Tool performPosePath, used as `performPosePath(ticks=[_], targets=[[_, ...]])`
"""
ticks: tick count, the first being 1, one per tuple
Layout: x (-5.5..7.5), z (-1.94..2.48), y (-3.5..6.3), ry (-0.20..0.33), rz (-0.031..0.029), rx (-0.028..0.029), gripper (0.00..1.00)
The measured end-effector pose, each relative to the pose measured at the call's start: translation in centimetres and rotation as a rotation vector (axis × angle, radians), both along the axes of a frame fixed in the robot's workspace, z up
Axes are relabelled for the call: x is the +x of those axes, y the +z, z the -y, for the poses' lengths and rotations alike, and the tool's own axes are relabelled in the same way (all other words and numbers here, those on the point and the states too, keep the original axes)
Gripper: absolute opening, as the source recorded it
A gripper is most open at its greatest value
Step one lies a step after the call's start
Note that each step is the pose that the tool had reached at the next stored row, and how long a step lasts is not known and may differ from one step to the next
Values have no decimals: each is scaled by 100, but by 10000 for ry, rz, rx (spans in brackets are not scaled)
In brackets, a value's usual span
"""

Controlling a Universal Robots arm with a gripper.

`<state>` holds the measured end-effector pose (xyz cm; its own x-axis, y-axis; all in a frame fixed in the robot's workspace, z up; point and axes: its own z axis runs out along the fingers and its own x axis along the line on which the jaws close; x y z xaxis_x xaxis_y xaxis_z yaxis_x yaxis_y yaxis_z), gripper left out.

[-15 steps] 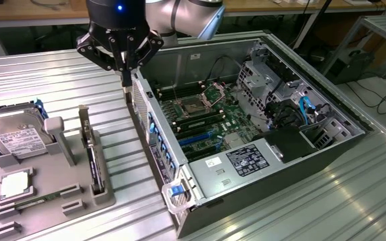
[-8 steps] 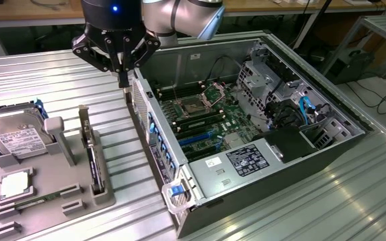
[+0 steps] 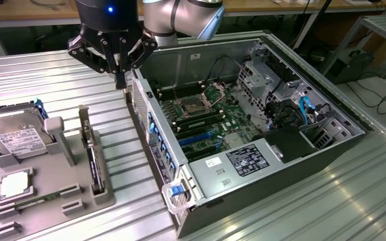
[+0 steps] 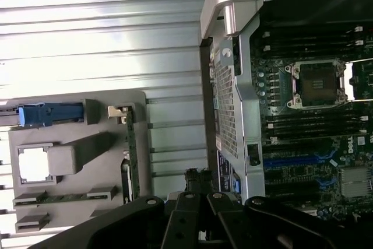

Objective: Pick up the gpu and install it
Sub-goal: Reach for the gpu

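**Exterior view:** The black gripper (image 3: 118, 80), a small blue light glowing on its body, hangs with its fingers pressed together and nothing between them. It is over the ribbed metal table (image 3: 52, 75), just beside the rear wall of the open computer case (image 3: 280, 201). The gpu (image 3: 94, 160) is well apart from it. The thin dark card stands on edge in a slot of the grey moulded holder tray (image 3: 52, 201), with its pale metal bracket (image 3: 83, 120) upright at the far end. In the same tray lie a silver hard drive (image 3: 15, 133) with a white label and a small square chip (image 3: 15, 185). Inside the case, the green motherboard (image 3: 200, 118) carries a square metal-framed processor socket (image 3: 194, 105). A black label (image 3: 247, 159) with white print sits on a grey cover, its writing too small to read.

**Wrist view:** The gripper's (image 4: 197, 182) dark linkage lies across the foreground. The gpu (image 4: 132, 155) appears edge-on as a narrow strip in the tray (image 4: 70, 132), near the pale chip (image 4: 33, 164). The case's perforated metal wall (image 4: 227, 115) stands between the tray and the motherboard (image 4: 303, 144)
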<state>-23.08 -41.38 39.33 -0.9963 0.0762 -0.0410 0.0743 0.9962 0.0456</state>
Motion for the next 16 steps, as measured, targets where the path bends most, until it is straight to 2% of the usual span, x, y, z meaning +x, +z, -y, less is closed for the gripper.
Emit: performPosePath(ticks=[16], targets=[[-98,57,0,1,1,1,11]])
